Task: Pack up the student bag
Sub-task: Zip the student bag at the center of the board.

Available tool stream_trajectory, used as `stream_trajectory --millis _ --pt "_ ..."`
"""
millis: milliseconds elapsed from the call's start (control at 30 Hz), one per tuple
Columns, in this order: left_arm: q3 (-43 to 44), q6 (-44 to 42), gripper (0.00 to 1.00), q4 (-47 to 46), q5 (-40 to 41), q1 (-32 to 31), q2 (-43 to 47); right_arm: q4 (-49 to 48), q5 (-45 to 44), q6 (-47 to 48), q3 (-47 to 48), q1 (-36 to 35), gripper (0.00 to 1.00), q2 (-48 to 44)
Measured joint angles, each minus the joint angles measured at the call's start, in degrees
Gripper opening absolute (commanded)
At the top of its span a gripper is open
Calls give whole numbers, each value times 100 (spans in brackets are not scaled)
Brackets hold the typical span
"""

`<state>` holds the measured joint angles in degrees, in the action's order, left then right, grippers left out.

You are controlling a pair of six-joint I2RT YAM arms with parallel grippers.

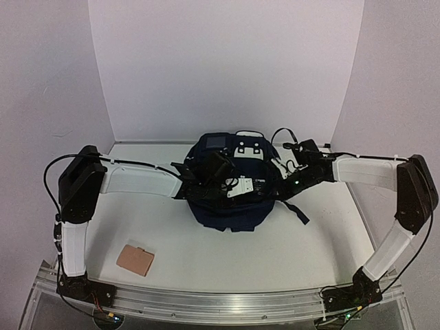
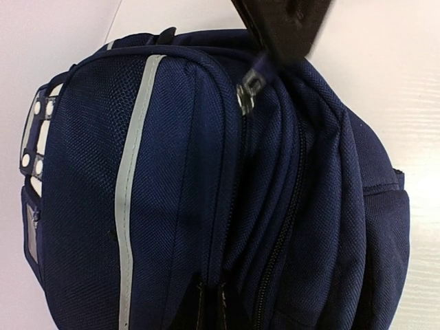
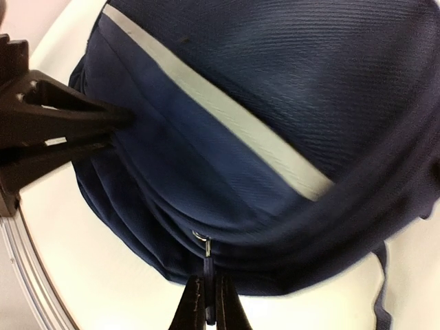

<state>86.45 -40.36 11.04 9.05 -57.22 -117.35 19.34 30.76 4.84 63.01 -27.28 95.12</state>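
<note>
"Where was the navy fabric backpack (image 1: 230,213)?"
"Toward the far edge of the white table (image 1: 289,254), midway along it. The left gripper (image 3: 127,124) pinched its side fabric, and the right gripper (image 3: 207,295) pinched the small metal zipper pull (image 3: 203,249)."
"Which step?"
"Working the zipper, I judged. Next it needed a steady pull along the track."

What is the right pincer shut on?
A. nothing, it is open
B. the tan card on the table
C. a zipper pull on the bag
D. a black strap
C: in the right wrist view, the right pincer is closed on the zipper pull hanging from the bag.
</note>
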Motion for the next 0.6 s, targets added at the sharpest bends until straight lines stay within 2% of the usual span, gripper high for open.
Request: stream_trajectory --millis 300,600 --pt "-775 136 0 -265 -160 -4 667 479 273 707 390 596 0 -59" --pt "-1143 140 1 -407 -130 74 921 1033 536 885 1488 648 2 894"
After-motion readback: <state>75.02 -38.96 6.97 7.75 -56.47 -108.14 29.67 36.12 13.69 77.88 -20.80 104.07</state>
